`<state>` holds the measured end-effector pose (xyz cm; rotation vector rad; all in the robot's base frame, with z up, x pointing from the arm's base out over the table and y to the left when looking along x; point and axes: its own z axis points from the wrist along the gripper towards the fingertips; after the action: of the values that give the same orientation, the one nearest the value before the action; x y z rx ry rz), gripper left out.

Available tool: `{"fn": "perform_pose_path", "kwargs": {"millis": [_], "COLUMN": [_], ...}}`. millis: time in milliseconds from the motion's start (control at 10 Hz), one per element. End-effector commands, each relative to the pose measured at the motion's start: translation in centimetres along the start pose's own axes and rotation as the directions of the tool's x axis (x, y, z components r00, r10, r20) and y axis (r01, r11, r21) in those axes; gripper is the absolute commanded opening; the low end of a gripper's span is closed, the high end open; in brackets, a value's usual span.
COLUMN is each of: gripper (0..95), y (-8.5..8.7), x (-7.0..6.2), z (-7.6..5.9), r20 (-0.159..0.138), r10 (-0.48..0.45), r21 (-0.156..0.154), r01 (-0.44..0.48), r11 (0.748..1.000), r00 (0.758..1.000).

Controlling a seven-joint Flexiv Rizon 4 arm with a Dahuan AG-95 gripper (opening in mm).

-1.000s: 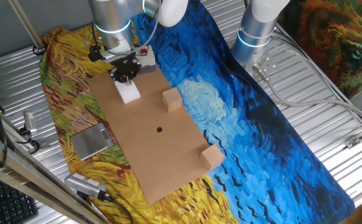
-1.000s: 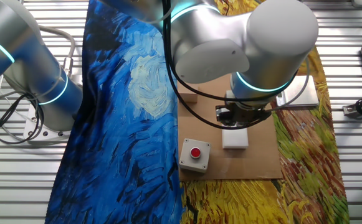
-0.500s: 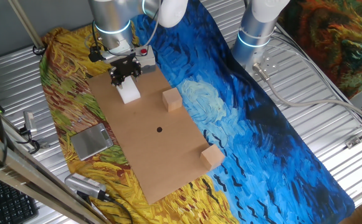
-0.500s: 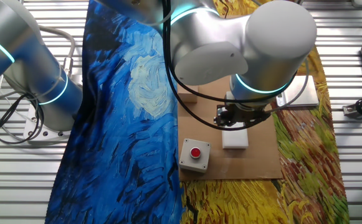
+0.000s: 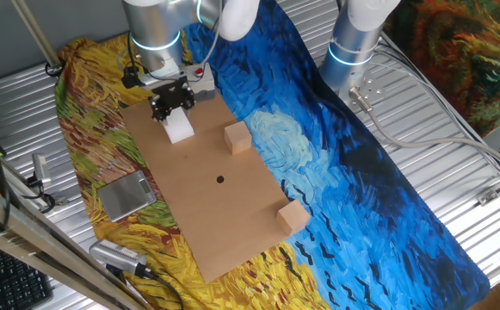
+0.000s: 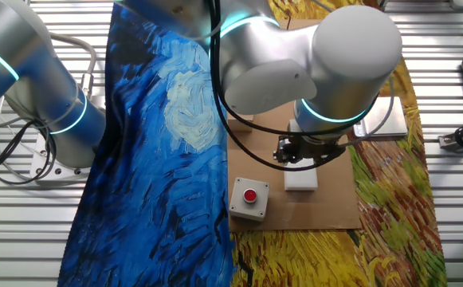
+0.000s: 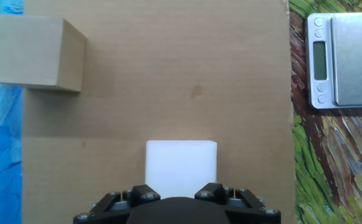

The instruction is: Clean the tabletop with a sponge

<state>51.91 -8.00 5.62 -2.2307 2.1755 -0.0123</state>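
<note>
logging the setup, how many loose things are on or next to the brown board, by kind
wooden cubes: 2
white sponge: 1
red-button box: 1
grey scale: 1
total: 5

You get bright, even light in all views; the sponge (image 7: 181, 167) glares white, the wooden cube (image 7: 36, 52) throws a soft shadow toward 5 o'clock.

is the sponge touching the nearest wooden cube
Apart. The hand view shows the sponge and the wooden cube with bare tabletop between them.
</note>
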Motion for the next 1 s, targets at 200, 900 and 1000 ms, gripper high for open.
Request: {"fn": "perform_pose_path", "kwargs": {"millis": [200, 900, 1000], "gripper": [57.0, 76.0, 76.0], "y": [-0.53, -0.59, -0.60], "x": [-0.16, -0.13, -0.12], "z": [-0.26, 0.22, 0.40], "r20": [0.004, 0.012, 0.011], "r10": [0.001, -0.003, -0.001], "r21": [0.001, 0.008, 0.009], "r01": [-0.001, 0.003, 0.001], "r11": [1.000, 1.000, 1.000], "r00": [1.000, 1.000, 1.000]}}
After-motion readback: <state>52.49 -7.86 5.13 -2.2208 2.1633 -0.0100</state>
